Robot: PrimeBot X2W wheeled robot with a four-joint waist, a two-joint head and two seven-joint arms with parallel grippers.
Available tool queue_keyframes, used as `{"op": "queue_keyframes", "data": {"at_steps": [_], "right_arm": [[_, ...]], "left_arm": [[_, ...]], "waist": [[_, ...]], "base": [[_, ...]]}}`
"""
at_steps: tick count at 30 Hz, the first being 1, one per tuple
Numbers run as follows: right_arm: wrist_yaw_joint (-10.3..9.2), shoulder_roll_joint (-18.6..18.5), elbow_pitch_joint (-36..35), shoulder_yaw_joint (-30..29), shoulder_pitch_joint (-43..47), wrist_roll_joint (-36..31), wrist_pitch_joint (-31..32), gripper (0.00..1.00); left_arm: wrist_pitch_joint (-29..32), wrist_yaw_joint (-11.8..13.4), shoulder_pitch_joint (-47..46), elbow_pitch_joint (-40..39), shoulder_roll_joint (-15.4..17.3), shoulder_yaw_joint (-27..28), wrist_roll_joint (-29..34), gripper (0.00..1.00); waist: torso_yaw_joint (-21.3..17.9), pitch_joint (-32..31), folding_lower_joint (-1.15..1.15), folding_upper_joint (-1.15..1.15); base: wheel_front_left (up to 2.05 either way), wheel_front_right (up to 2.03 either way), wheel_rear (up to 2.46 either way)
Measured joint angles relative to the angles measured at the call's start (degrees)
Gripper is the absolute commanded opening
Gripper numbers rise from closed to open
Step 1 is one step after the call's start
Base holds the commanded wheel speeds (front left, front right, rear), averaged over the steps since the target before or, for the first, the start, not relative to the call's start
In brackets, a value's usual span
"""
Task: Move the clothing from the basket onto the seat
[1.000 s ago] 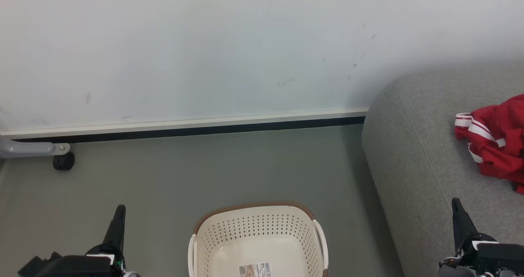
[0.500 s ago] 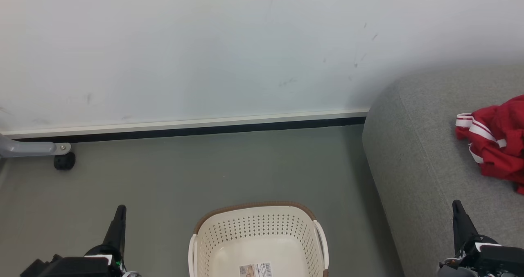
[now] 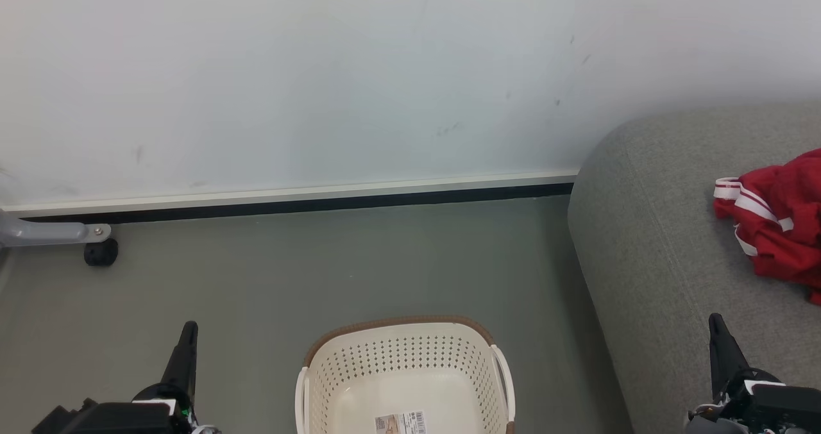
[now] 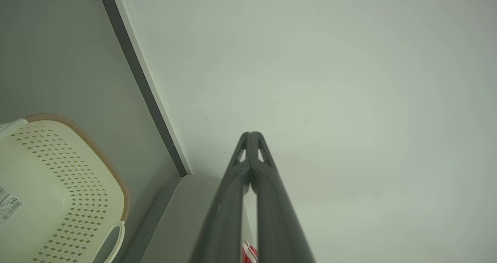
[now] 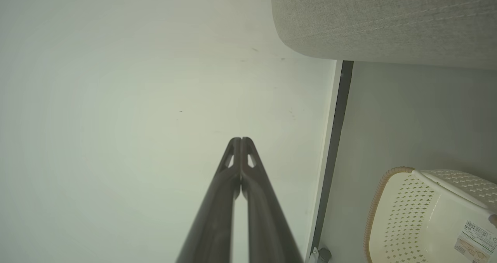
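Your left end effector (image 3: 188,326) and right end effector (image 3: 714,320) are resting fully closed, gripping nothing. The red clothing (image 3: 779,222) is lying on the grey seat (image 3: 648,242), and the basket (image 3: 397,322) is standing on the floor (image 3: 321,274) between the two end effectors.

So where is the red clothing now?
In the head view the clothing lies at the right edge, on the seat, up and right of the basket.

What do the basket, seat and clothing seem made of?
The basket looks like moulded plastic: smooth cream walls, punched holes, brown rim. The seat is grey woven upholstery, weave and seam visible. The clothing is soft red fabric, crumpled, with white stripe trim.
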Motion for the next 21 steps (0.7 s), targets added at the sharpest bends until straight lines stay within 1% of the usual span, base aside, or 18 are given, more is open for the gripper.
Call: {"op": "queue_keyframes", "data": {"at_steps": [21], "right_arm": [[0.0, 0.0, 0.0, 0.0, 0.0, 0.0, 0.0, 0.0]], "left_arm": [[0.0, 0.0, 0.0, 0.1, 0.0, 0.0, 0.0, 0.0]], "waist": [[0.0, 0.0, 0.0, 0.0]], "base": [[0.0, 0.0, 0.0]]}}
